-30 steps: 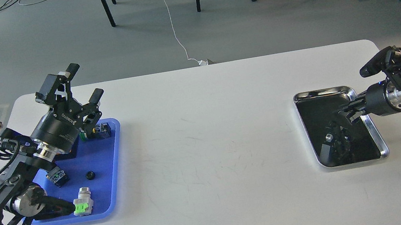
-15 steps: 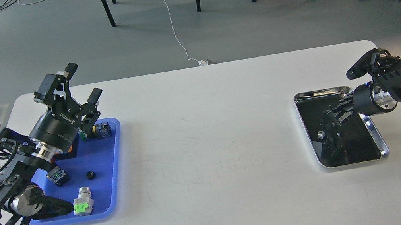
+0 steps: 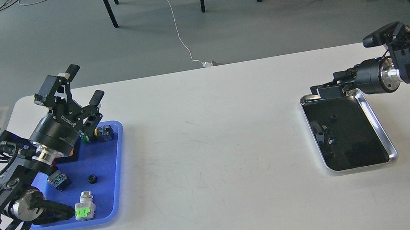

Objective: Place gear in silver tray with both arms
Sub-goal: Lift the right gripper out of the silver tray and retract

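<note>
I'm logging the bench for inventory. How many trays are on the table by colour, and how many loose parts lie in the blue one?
Blue tray: 1
Silver tray: 1
Parts visible in the blue tray: 4; others may be hidden behind the left gripper
Total: 6

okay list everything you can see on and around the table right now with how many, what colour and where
table: one, white, filling the middle of the view
blue tray: one, blue plastic, left side of the table
small parts in the blue tray: several; a black round piece, a silver part with a green face, a black block with yellow, a small dark block
silver tray: one, shiny metal with dark bottom, right side of the table
small dark piece: one, in the silver tray; too small to identify
chair and table legs: several, black and white, on the grey floor behind
left gripper: black, open, above the blue tray
right gripper: black, at the silver tray's far edge
</note>
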You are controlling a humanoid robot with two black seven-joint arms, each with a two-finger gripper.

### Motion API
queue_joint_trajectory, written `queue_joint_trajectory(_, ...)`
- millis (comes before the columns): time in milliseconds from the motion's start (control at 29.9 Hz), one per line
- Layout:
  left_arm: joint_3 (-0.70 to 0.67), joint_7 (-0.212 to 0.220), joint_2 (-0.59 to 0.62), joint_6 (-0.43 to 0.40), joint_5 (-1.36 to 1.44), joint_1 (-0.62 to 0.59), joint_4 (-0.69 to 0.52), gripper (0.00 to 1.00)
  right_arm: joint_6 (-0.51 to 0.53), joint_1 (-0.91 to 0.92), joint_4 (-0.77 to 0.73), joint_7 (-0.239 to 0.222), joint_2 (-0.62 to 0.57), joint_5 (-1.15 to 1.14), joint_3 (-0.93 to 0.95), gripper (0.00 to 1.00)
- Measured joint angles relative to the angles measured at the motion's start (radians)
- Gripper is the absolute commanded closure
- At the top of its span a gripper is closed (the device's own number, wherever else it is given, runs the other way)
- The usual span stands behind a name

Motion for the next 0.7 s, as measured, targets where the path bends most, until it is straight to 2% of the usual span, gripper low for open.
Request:
queue_joint_trajectory(200,0.005,0.0,-0.001,0.005,0.0,0.0,0.001,0.02,0.001,-0.136,0.004,0.0,0.022,0.36,0.233,0.04)
queue_joint_trajectory(501,0.012,0.0,0.021,0.013,0.038,-0.008,0.002,0.02,0.01,-0.367,0.016,0.0,0.166,0.832,0.566,0.04)
queue_joint_trajectory(601,0.017,0.0,0.056,0.007,0.159,-0.013,-0.005,0.02,0.05,-0.424,0.016,0.0,0.2,0.954,0.664,0.04)
queue_joint_trajectory(702,0.019,0.0,0.092,0.002,0.354,-0.016,-0.03,0.02,0.135,-0.458,0.016,0.0,0.21,1.069,0.724,0.04)
